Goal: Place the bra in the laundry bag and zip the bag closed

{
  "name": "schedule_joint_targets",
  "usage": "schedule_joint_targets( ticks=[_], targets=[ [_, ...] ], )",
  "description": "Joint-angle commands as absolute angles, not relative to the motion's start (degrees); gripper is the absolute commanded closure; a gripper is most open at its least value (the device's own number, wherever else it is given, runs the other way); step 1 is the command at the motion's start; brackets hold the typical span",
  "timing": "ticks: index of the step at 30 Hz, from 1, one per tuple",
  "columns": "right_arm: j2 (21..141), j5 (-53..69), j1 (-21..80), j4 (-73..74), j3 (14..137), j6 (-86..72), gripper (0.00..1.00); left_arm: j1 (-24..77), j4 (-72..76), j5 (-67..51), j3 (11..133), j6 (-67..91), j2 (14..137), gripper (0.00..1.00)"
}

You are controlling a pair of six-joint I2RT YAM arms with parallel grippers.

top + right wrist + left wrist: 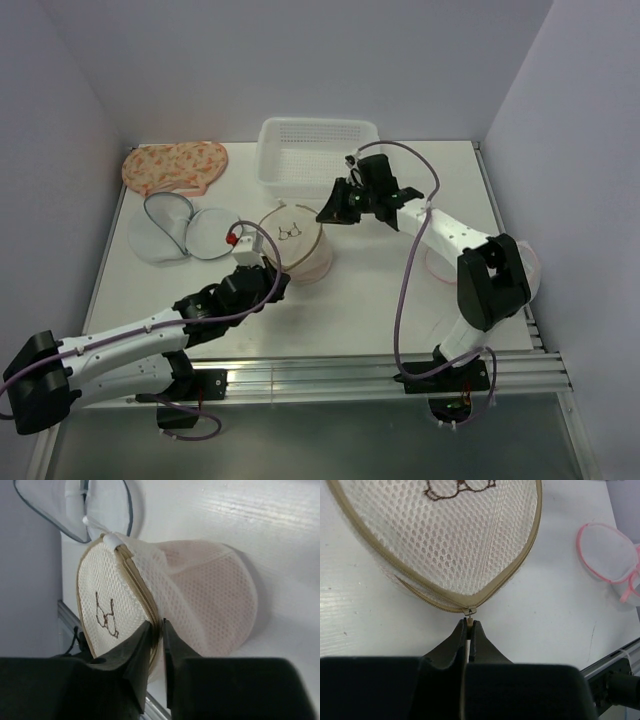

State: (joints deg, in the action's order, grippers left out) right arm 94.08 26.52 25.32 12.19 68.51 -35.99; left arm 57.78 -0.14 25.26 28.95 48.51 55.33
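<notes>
The laundry bag, a round white mesh dome with a tan zip rim and a small line drawing, stands drawing side up mid-table. My left gripper meets its near-left edge. In the left wrist view, that gripper is shut on the small tan zipper pull, where the zip of the bag ends. My right gripper is at the bag's right side. In the right wrist view, that gripper pinches the zip rim of the bag. The bra is hidden; only a pinkish tint shows through the mesh.
A white perforated basket stands at the back. A peach floral padded garment lies back left. Grey-rimmed mesh bags lie left of the laundry bag. A pink-rimmed mesh bag lies to the right, by my right arm.
</notes>
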Motion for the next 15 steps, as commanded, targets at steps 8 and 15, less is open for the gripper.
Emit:
schedule_joint_targets(
  ticks=[8,15],
  targets=[
    [87.4,17.8,26.5,17.2,71.3,-32.5,0.40,62.0,7.3,22.0,33.2,43.8,61.8,1.00],
    [71.8,15.9,28.2,19.3,59.0,-37.6,0.36,63.4,11.0,19.1,38.6,41.8,68.4,1.00]
  ],
)
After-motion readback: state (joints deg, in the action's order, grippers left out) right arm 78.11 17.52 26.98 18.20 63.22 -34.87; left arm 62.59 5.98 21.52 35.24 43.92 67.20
